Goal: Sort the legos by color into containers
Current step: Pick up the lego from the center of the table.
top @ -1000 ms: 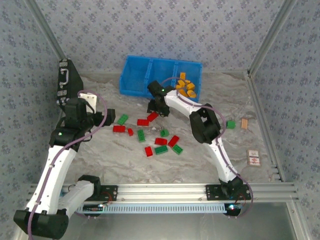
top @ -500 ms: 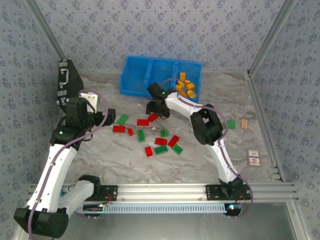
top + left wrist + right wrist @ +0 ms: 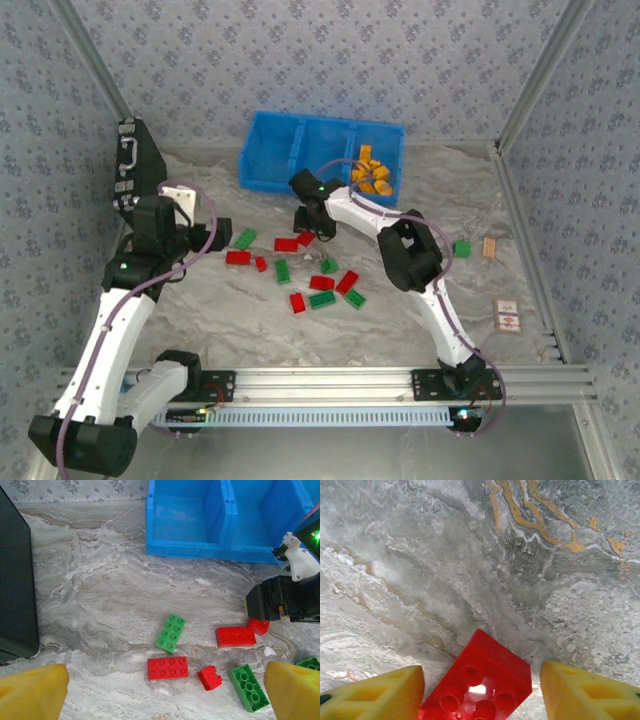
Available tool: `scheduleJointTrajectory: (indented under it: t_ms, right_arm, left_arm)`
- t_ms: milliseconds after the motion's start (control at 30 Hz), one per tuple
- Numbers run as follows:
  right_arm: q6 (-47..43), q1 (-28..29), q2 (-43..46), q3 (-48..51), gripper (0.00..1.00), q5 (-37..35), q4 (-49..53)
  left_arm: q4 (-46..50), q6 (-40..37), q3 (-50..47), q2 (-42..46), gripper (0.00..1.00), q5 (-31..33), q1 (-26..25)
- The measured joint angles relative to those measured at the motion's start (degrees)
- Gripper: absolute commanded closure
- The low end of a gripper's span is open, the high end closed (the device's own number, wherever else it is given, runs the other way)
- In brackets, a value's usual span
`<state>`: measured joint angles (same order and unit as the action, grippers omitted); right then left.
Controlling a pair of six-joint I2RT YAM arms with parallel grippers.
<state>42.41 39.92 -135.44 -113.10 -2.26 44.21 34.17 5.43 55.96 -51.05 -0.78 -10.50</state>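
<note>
Right claw (image 3: 480, 692) straddles a red lego (image 3: 485, 672), another red lego (image 3: 235, 636) just beside.

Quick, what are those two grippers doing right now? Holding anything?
Left gripper: open wide, holding nothing.
Right gripper: open, one finger on each side of a red lego, not yet clamped.

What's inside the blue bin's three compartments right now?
Orange legos are piled in the right compartment of the blue bin. The left and middle compartments look empty, though the right arm covers the middle one's near corner.
</note>
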Motion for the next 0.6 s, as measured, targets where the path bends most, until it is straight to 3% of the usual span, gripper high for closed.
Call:
scheduleJointTrajectory:
  t_ms: [133, 333, 600]
  right_arm:
    - [-0.57, 0.26, -0.11, 0.00, 0.44, -1.29, 0.52]
    - [-1.70, 0.39, -0.11, 0.15, 0.61, -2.58, 1.40]
    - [-4.09, 0.22, 1.22, 2.21, 0.70, -2.73, -0.13]
  left_arm:
    - [-0.15, 0.02, -0.02, 0.00, 0.00, -0.02, 0.00]
    - [-0.15, 0.15, -0.02, -0.11, 0.00, -0.04, 0.00]
    - [-0.17, 0.15, 0.00, -0.81, 0.00, -0.04, 0.00]
